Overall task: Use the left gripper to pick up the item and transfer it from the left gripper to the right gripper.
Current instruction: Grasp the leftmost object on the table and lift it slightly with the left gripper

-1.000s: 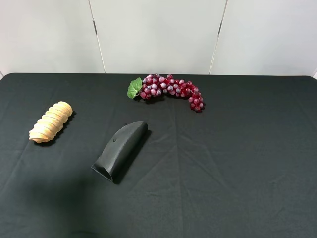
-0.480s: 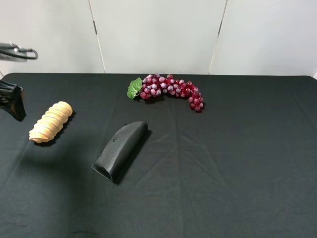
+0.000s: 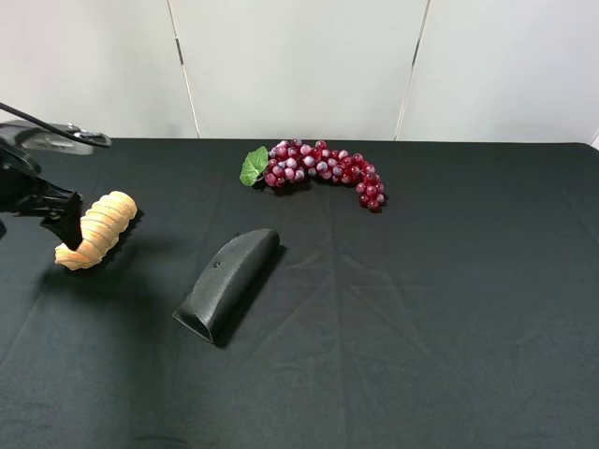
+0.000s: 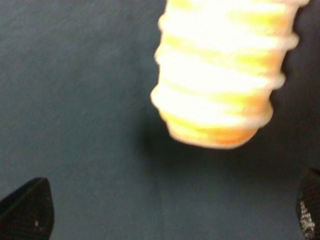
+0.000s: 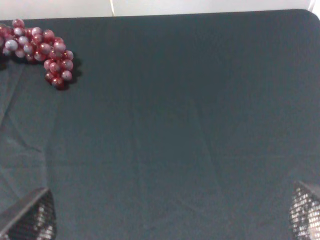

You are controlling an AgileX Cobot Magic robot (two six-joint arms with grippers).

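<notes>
The item, a tan ridged bread-like roll, lies on the black cloth at the left. In the left wrist view it sits ahead of the fingers, outside the gap between them. My left gripper hangs just left of the roll's tapered end, over the cloth. Its jaws are open and empty, and both black fingertips show at the frame corners of the left wrist view. My right gripper is open and empty over bare cloth. It is out of the exterior view.
A black curved handle-shaped piece lies mid-table, right of the roll. A red grape bunch with a green leaf lies at the back centre; it also shows in the right wrist view. White wall panels stand behind the table.
My left arm came into view from the left edge and moved right and down, ending next to the roll. The roll, handle piece and grapes have not moved.
</notes>
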